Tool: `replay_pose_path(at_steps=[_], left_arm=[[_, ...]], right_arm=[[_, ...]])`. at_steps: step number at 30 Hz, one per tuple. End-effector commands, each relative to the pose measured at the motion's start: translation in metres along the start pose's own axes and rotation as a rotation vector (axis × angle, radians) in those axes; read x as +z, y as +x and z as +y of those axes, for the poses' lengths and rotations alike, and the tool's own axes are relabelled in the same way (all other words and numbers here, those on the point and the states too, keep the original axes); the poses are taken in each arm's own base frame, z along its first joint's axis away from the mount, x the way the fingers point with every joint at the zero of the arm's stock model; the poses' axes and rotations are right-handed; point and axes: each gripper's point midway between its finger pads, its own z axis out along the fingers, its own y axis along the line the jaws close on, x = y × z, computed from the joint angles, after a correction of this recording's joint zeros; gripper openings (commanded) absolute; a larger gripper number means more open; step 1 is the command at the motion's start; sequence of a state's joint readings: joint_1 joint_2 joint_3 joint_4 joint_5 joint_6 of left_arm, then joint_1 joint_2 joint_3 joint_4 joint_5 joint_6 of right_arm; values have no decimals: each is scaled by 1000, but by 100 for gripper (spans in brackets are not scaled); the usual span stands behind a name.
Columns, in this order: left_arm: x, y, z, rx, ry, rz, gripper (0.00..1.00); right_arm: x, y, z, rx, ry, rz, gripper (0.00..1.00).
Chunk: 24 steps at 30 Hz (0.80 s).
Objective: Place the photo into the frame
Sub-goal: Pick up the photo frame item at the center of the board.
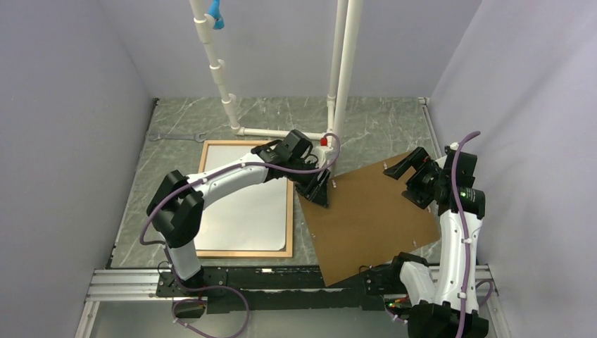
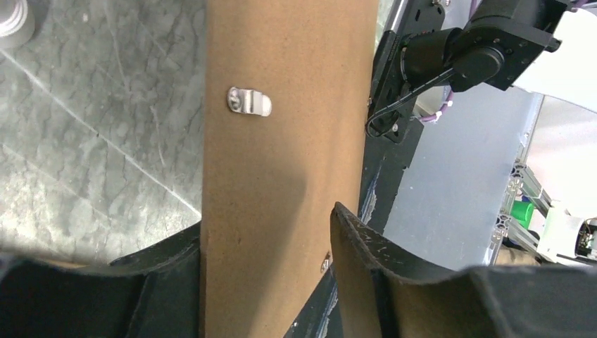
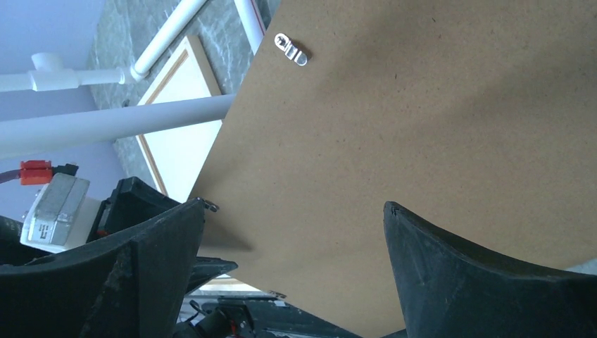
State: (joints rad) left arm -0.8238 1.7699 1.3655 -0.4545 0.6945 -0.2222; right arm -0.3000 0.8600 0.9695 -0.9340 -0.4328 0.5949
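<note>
**Photo looks in, backing board is next**

The large print point(image 1: 246, 204) lies white side up inside the thin light wooden picture frame point(image 1: 239, 253), on the left of the grey marbled table point(image 1: 380, 127). So I reckon the step in hand is the plain brown hardboard backing panel point(image 1: 373, 218), which sits skewed just right of the frame. The left gripper point(image 1: 317, 191) has a finger on either side of the panel's left edge, but I can't tell if it's actually pinching. The right gripper point(image 1: 406, 179) hovers over the panel's far right corner, fingers spread wide, holding nothing. The next move probably needs a firm grip and a twist to square the panel up, then a slide over the print.
</note>
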Motion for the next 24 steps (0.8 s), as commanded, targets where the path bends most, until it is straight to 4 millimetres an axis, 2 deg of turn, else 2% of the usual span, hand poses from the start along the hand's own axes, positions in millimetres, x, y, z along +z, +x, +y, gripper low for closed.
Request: replay_pose_path(at_steps=[1,4,7,10,14,18,21,24], left_arm=[[11,34,-32,-40,50,133,50],[8,36,-40,-28,62,131,44],[4,37,-47,-18,67,132,32],[-3,36,-51,-11,58,117,15],[-21,31,-67,13,71,69,10],[-45,27,-78,29,60,1,0],[-66,27,-76,15,36,-54,0],[-89,34,-68,-18,-14,-102,0]], right_arm=[[-14,-10,20,-46,-61,-47,99],[-15,-11,24,-52,-78,-49,99],[-16,-12,28,-53,-95,-51,99],[-17,-13,30,-55,-107,-52,99],[-19,-13,33,-63,-120,-54,99],[-20,-13,37,-67,-137,-51,99],[-21,-13,42,-67,-161,-48,99],[-22,-14,57,-85,-244,-28,99]])
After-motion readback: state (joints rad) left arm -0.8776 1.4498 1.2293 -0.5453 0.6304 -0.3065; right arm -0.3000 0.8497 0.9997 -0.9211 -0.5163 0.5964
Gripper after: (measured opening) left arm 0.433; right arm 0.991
